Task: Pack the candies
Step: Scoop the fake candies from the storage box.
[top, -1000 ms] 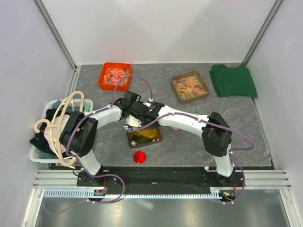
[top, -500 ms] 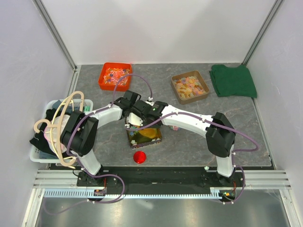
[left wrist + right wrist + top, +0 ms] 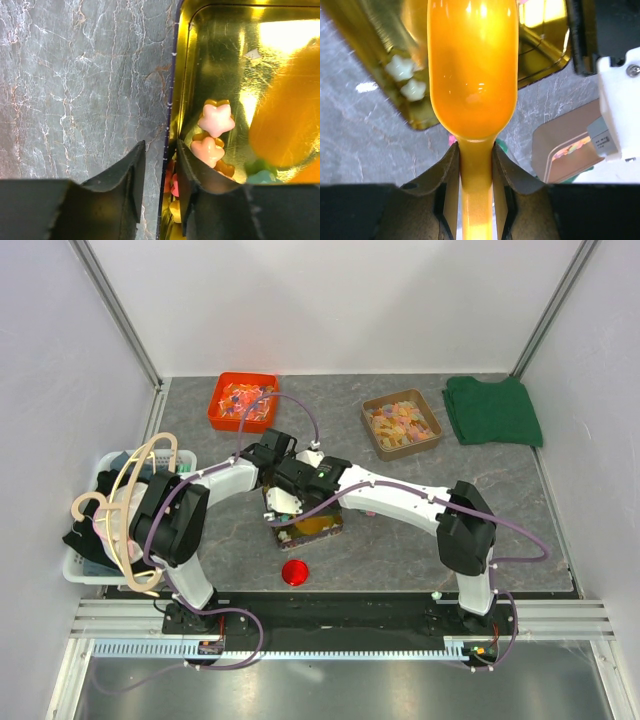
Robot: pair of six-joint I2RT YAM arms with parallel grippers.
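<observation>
A golden tin [image 3: 318,527] lies open at the table's middle. Candies sit in it: pink star-shaped ones [image 3: 216,120] with green and yellow pieces beside them, and white ones [image 3: 400,67]. My left gripper [image 3: 160,150] straddles the tin's left wall [image 3: 172,95], one finger outside and one inside. It is open, with a gap showing on the outer side. My right gripper [image 3: 476,165] is shut on the handle of an orange spoon [image 3: 472,70]. The spoon's bowl hangs over the tin. In the top view both grippers [image 3: 280,502] meet over the tin.
An orange-red tray [image 3: 243,400] of wrapped sweets stands at the back left and a brown tray [image 3: 401,424] of gummies at the back right. A green cloth [image 3: 492,410] lies far right. A red disc [image 3: 294,572] lies near the tin. A white basket [image 3: 85,570] stands at the left edge.
The left jaws have narrowed around the tin's wall. Both wrists have hardly shifted, and the tin has turned a little under them.
</observation>
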